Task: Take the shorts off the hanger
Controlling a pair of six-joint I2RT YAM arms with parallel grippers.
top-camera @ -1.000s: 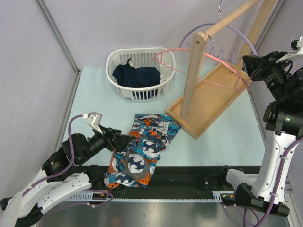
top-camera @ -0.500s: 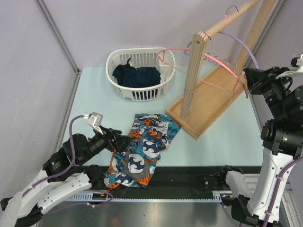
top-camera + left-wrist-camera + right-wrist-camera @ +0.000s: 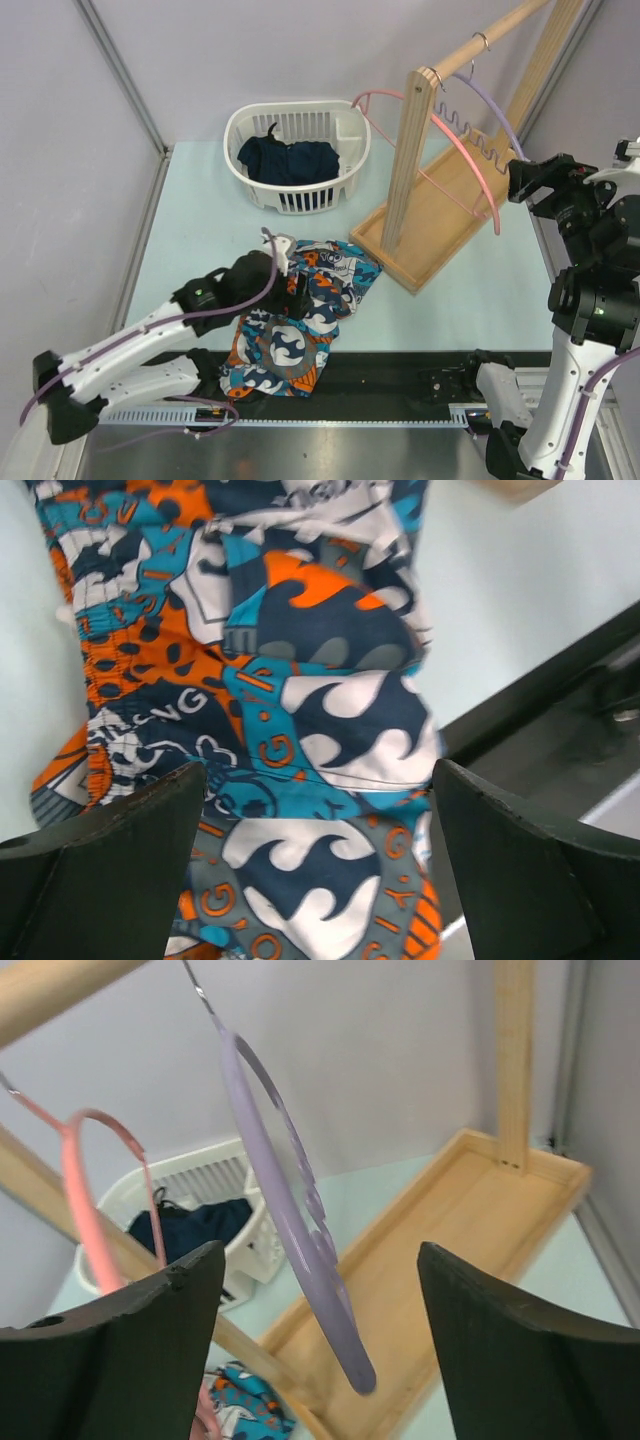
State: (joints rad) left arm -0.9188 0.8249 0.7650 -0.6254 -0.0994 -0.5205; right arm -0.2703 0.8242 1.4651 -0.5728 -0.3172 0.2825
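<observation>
The shorts (image 3: 312, 300), printed in teal, orange, white and navy, lie crumpled flat on the table near its front edge. They are off the hanger. My left gripper (image 3: 302, 297) hovers over their middle. In the left wrist view the gripper (image 3: 315, 780) is open, with the shorts (image 3: 300, 710) filling the space under its fingers. The lavender hanger (image 3: 497, 108) hangs by its hook from the wooden rail. My right gripper (image 3: 522, 178) stands open beside its lower end. In the right wrist view the hanger (image 3: 290, 1220) dangles free between the spread fingers of that gripper (image 3: 320, 1260).
A pink hanger (image 3: 465, 160) also hangs on the rail, left of the lavender one. The wooden rack (image 3: 440, 235) has a tray base and an upright post at the right. A white laundry basket (image 3: 300, 198) with a dark navy garment (image 3: 290, 160) stands at the back.
My right gripper has opened and let go of the lavender hanger, which now hangs on the rail. My left arm has swung right, over the shorts.
</observation>
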